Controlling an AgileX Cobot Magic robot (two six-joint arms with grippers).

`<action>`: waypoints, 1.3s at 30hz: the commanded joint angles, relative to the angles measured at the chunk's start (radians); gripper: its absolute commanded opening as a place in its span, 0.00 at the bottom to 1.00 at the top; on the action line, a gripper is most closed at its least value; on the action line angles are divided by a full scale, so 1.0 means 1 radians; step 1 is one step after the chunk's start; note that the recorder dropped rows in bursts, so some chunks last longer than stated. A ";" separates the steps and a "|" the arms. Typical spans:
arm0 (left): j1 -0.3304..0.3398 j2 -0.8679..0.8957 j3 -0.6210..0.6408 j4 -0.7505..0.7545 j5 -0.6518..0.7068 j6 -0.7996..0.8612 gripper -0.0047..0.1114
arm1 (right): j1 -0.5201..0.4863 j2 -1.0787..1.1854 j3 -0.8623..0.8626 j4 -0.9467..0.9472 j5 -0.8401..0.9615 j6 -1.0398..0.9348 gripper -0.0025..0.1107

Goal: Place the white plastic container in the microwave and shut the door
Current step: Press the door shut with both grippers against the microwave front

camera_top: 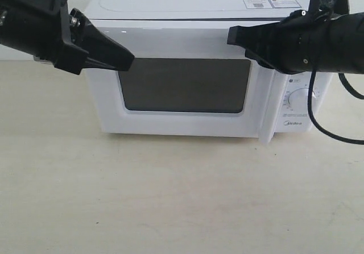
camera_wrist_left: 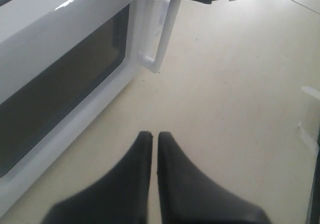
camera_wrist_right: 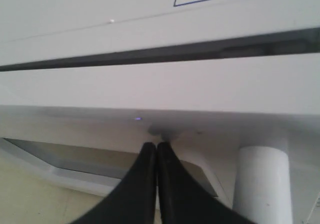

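Observation:
The white microwave [camera_top: 170, 7] stands at the back of the table with its door [camera_top: 108, 109] slightly ajar. The dark window [camera_top: 185, 84] fills the door's middle and the vertical white handle [camera_top: 265, 109] runs down its right side. My right gripper [camera_top: 231, 36] is shut and empty, its tips against the door's upper front beside the handle [camera_wrist_right: 262, 184]. Out in front of the door's upper left corner hangs my left gripper [camera_top: 132, 61], shut and empty, over the table in its wrist view [camera_wrist_left: 151, 134]. The white plastic container is not in view.
A beige tabletop [camera_top: 170, 197] spreads in front of the microwave. Two dials [camera_top: 300, 99] sit on the panel at the right, stickers [camera_top: 270, 1] on top. A black cable [camera_top: 318, 126] loops down from the right arm past the panel.

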 commanded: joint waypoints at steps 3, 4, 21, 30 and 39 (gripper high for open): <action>-0.006 -0.007 -0.003 -0.013 0.008 -0.005 0.08 | -0.009 0.006 -0.006 -0.004 -0.110 -0.003 0.02; -0.006 -0.007 -0.003 -0.013 0.008 -0.005 0.08 | -0.009 0.006 -0.006 -0.004 -0.118 -0.003 0.02; -0.006 -0.007 -0.003 -0.013 0.008 -0.005 0.08 | -0.009 0.006 -0.008 -0.004 -0.191 0.024 0.02; -0.006 -0.007 -0.003 -0.013 0.008 -0.005 0.08 | -0.009 0.006 -0.034 -0.006 -0.191 0.034 0.02; -0.006 -0.026 -0.003 0.018 0.019 -0.040 0.08 | -0.009 -0.113 -0.014 -0.008 -0.070 0.015 0.02</action>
